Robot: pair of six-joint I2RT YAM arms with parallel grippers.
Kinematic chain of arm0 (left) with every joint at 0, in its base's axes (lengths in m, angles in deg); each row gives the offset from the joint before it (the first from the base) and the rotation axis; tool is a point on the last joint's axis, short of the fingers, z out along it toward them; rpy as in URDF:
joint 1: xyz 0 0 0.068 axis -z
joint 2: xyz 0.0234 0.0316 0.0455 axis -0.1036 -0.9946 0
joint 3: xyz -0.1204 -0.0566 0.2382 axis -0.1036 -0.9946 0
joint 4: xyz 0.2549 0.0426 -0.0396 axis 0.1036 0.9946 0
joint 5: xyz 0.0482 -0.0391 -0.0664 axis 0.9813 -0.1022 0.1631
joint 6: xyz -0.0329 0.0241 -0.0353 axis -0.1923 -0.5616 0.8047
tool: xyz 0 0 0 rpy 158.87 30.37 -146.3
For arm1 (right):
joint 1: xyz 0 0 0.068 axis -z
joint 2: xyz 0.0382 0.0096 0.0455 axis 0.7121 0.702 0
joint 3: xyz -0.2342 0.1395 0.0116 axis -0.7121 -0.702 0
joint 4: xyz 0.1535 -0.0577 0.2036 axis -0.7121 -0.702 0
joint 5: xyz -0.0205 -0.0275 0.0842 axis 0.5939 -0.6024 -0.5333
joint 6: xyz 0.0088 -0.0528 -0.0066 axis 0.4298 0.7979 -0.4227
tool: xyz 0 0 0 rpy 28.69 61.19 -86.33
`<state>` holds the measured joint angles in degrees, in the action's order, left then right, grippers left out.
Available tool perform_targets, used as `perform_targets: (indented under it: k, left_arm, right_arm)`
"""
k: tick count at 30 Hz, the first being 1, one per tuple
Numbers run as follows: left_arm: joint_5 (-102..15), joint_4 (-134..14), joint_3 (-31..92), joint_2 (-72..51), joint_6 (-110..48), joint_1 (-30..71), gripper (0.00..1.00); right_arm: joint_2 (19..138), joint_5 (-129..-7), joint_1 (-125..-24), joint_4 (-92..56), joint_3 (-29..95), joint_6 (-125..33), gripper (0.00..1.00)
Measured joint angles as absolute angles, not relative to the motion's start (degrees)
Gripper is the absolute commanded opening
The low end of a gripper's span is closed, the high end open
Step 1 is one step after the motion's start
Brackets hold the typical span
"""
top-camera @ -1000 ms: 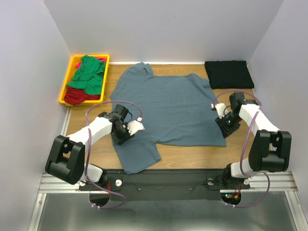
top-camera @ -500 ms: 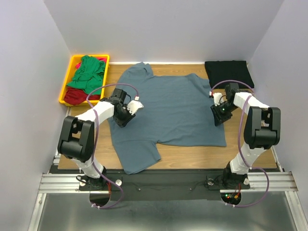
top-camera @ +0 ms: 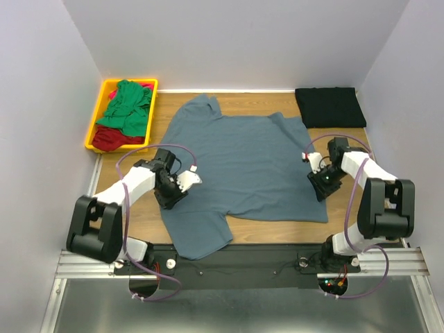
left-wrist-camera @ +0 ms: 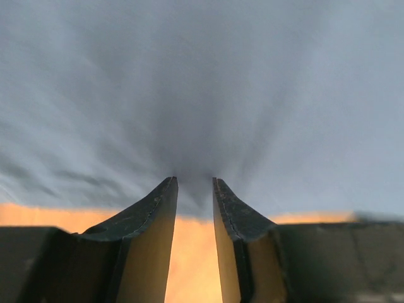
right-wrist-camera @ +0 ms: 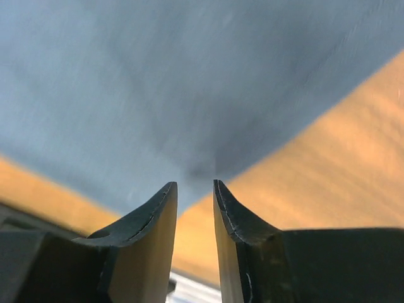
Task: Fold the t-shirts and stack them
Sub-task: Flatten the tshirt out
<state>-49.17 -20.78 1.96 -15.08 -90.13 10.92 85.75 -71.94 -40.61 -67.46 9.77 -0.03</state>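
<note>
Change: both my arms have drawn back toward the near edge over the last half second, and the grey shirt came with them. Its near sleeve now reaches the table front edge.
Meaning: reads as a drag to flatten before the first fold. No fold made yet on this one.
Left pincer: narrow, pressing on the grey shirt near its left edge between the sleeves. Creases fan out from my tips.
Right pincer: narrow, pressing near the opposite edge. Cloth puckers at the tips, bare wood just beside.
Grey shirt: mid-table, spread flat and sideways, mostly smooth.
Cloth: matte, limp, thin. It stretches under pull, so it will likely slacken on release.
Black shirt: neat folded rectangle, far right corner. One done, I'd say.
Green shirt, red shirt: crumpled heap, green on top, in the tray.
Tray: rigid yellow plastic, far left.
</note>
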Motion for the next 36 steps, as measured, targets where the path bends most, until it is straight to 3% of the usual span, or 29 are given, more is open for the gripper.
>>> perform_targets:
  k: [6, 10, 14, 19, 25, 31, 36]
  left_arm:
    - [-53.1, -14.0, 10.9, -10.5, -91.6, 11.0, 0.40]
    - [-53.6, -19.9, 19.4, -18.3, -88.7, 10.7, 0.40]
    - [-52.5, -26.2, 22.5, -27.0, -85.2, 9.8, 0.40]
    - [-50.4, -31.3, 25.4, -35.2, -81.8, 8.8, 0.40]
    - [-48.1, -34.5, 22.2, -36.5, -81.9, 8.4, 0.40]
    - [-48.7, -36.0, 11.4, -28.4, -84.6, 8.5, 0.40]
    - [-50.1, -28.4, 4.8, -20.5, -88.1, 9.0, 0.41]
  right_arm:
    - [82.8, -75.1, -40.6, -74.3, 19.4, -0.1, 0.35]
    - [92.1, -79.6, -40.6, -71.2, 31.1, -4.6, 0.31]
    - [100.0, -81.4, -40.6, -66.8, 33.7, -8.6, 0.29]
    - [105.6, -81.7, -40.6, -62.9, 33.7, -12.5, 0.28]
    - [105.2, -80.4, -40.6, -58.4, 29.2, -12.4, 0.28]
    - [98.6, -78.3, -40.6, -55.8, 20.3, -8.7, 0.28]
    - [92.4, -76.5, -40.7, -59.9, 13.8, -4.3, 0.29]
